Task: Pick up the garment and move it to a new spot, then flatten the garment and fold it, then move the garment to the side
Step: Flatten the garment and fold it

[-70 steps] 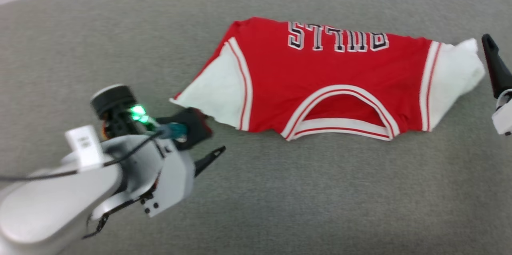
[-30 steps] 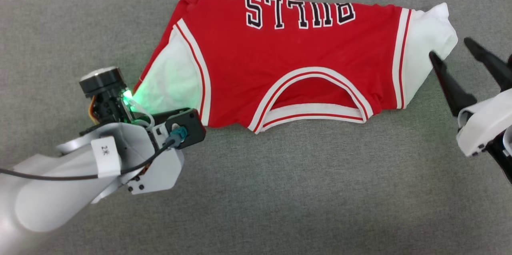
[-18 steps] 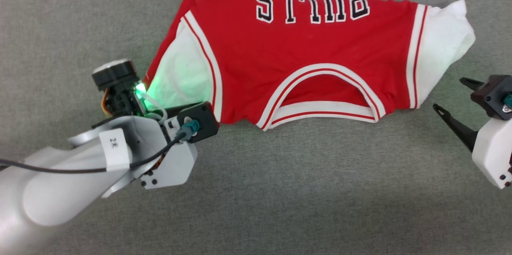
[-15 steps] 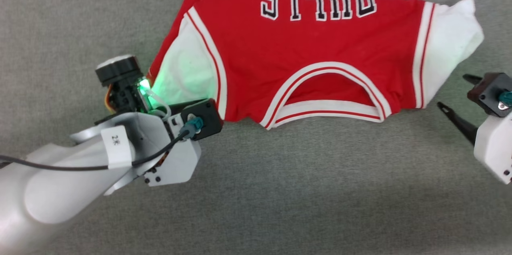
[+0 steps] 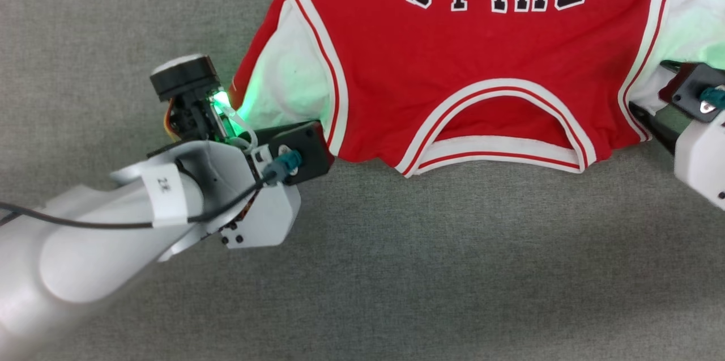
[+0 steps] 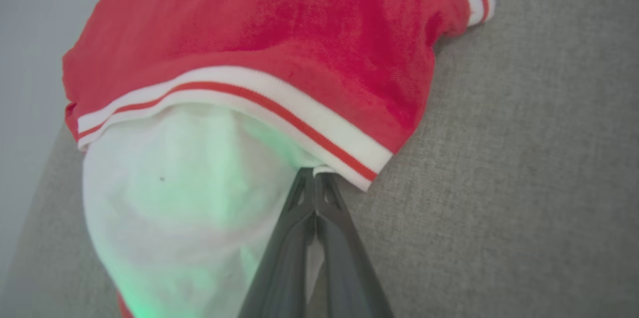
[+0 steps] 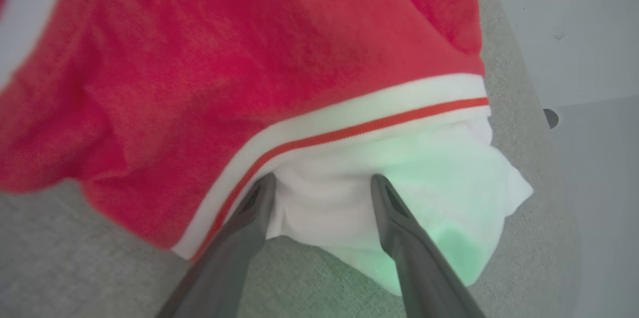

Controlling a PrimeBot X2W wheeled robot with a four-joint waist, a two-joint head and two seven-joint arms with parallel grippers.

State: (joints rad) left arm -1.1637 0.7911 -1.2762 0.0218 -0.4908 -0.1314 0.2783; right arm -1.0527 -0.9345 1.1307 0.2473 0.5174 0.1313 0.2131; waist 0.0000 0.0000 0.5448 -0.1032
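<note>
The garment [image 5: 453,66] is spread on a grey fabric surface [image 5: 396,270], lettered chest up, the letters upside down in the head view, the striped neckline turned toward the robot. One white sleeve [image 5: 294,77] lies at the robot's left, the other [image 5: 694,32] at its right, partly cut off by the frame edge.

The left gripper [image 6: 313,183] is seen clenched, its two dark fingers pressed together with their tips at the lower edge of the left sleeve, just beside the striped trim [image 6: 299,118]. A bit of the sleeve's edge seems to be pinched there, though how much cloth is caught cannot be made out.

The right gripper [image 7: 322,183] is held spread wide, one finger on either side of a bunched fold of the right sleeve, near the striped trim. Both sleeves are tinted by green light.
</note>
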